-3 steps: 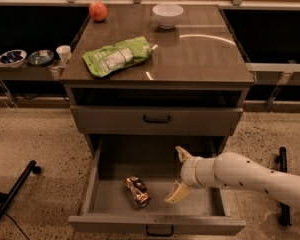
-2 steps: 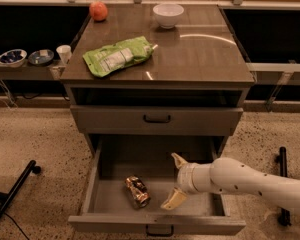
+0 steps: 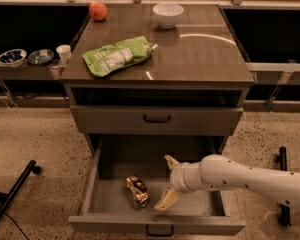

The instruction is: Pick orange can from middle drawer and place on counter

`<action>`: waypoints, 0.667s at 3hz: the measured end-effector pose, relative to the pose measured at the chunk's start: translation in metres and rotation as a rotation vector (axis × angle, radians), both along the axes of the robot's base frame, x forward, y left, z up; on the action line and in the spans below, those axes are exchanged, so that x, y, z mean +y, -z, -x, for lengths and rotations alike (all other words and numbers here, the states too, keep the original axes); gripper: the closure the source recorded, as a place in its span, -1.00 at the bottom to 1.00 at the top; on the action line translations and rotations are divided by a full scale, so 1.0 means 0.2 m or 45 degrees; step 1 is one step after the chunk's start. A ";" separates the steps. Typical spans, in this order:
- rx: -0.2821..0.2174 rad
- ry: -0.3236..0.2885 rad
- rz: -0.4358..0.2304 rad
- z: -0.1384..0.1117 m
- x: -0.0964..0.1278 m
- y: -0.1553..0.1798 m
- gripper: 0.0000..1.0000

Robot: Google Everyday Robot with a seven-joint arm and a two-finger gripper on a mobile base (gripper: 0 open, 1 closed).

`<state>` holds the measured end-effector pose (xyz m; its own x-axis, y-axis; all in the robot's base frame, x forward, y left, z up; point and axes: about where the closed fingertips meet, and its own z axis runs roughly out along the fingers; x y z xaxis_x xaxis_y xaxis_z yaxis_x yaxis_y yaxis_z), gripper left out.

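Hovering inside middle drawer point(image 3: 115, 204), end effector point(image 3: 169, 181) spread wide, empty, just beside orange can point(image 3: 138, 191) lying on drawer floor. Can likely light, dented, slick; pinch across mid-body.

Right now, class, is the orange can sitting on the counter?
No, the orange can lies on the floor of the open middle drawer, beside the open gripper, not on the counter.

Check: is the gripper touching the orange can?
Apart. The camera view shows bare drawer floor between the orange can and the open gripper, which sits beside it inside the middle drawer.
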<state>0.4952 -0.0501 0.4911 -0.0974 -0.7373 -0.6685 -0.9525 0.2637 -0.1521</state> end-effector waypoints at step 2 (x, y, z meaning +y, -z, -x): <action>0.163 -0.038 -0.026 -0.02 0.22 0.32 -1.00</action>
